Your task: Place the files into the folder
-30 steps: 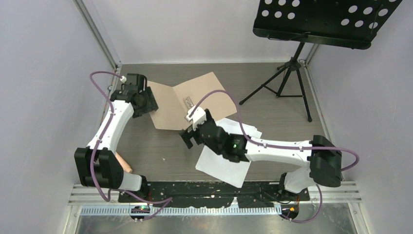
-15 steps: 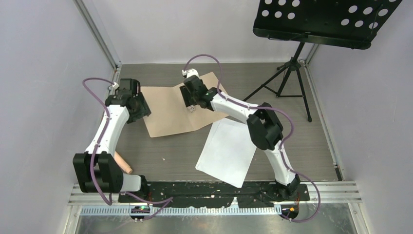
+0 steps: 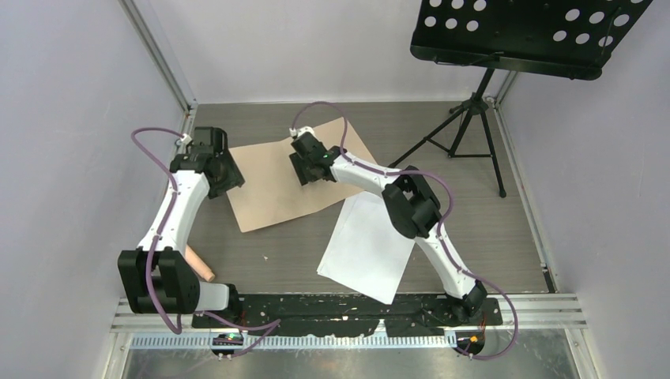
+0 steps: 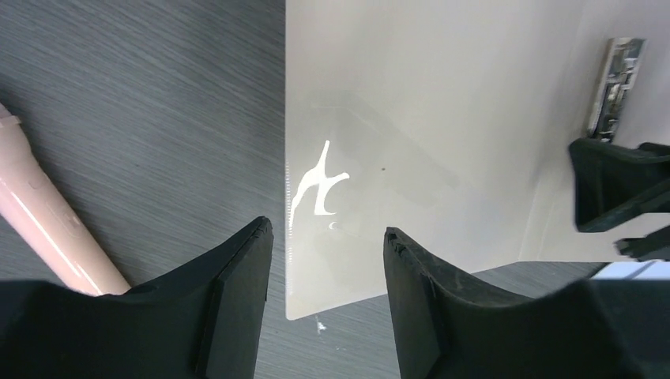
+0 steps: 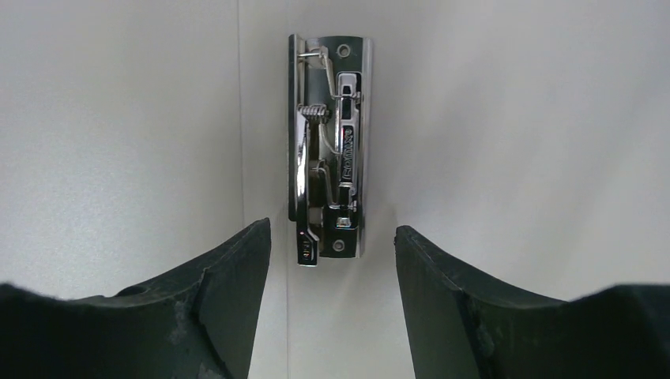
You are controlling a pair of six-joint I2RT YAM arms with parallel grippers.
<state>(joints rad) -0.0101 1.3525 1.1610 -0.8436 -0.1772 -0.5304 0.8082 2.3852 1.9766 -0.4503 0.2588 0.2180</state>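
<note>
The tan folder (image 3: pixel 272 185) lies open and flat at the table's back middle. It looks pale in the left wrist view (image 4: pixel 442 118) and the right wrist view (image 5: pixel 513 158). The white files (image 3: pixel 367 245) lie in a loose stack to its right front, touched by no gripper. My left gripper (image 3: pixel 227 175) is open over the folder's left edge, its jaws either side of that edge near a corner (image 4: pixel 328 229). My right gripper (image 3: pixel 310 170) is open and empty (image 5: pixel 332 229) over the crease, just short of a chrome metal clip (image 5: pixel 328 150) fixed there.
A black music stand (image 3: pixel 474 103) on a tripod stands at the back right. A pink cylinder (image 3: pixel 201 267) lies near the left arm's base and shows in the left wrist view (image 4: pixel 47 229). Walls close in the left, back and right sides.
My right arm has swung from above the white files to the folder's crease. The folder has shifted a little to the left and lies flatter. My left gripper has barely moved.
</note>
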